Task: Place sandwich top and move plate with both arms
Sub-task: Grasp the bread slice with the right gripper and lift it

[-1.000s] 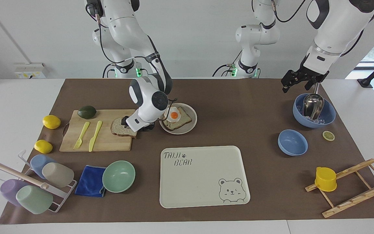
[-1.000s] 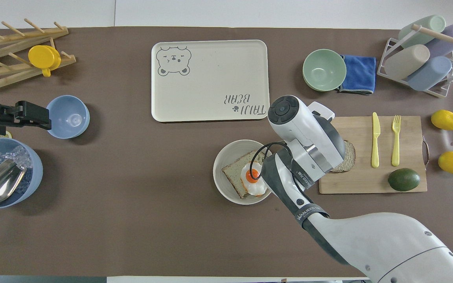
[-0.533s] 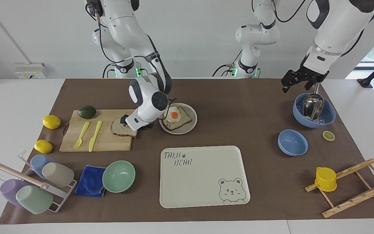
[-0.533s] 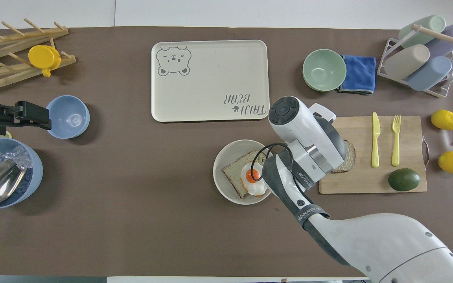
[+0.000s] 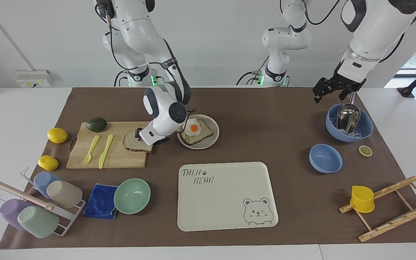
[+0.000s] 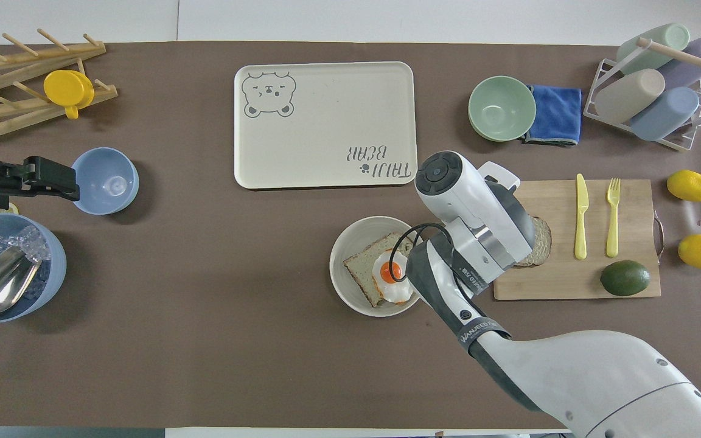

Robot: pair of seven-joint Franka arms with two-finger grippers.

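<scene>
The sandwich top (image 5: 133, 143), a speckled brown bread slice, lies on the wooden cutting board (image 5: 117, 159) at the corner closest to the plate; in the overhead view only its edge (image 6: 542, 240) shows past the wrist. My right gripper (image 5: 151, 140) is down on that slice, its tips hidden under the white wrist (image 6: 472, 207). The beige plate (image 5: 208, 143) beside the board holds a toast slice with a fried egg (image 5: 194, 129). My left gripper (image 5: 332, 90) waits open and empty over the small blue bowl's rim.
A yellow fork (image 5: 90, 150), knife (image 5: 105, 151) and avocado (image 5: 96, 124) share the board; two lemons (image 5: 57, 135) lie beside it. The cream bear tray (image 5: 226, 195), green bowl (image 5: 132, 195), blue cloth (image 5: 100, 206), cup rack (image 5: 34, 202), small blue bowl (image 5: 325, 158) and wooden rack (image 5: 392, 206) stand farther from the robots.
The right wrist has shifted slightly at the bread slice, which stays on the board. The left arm has not moved.
</scene>
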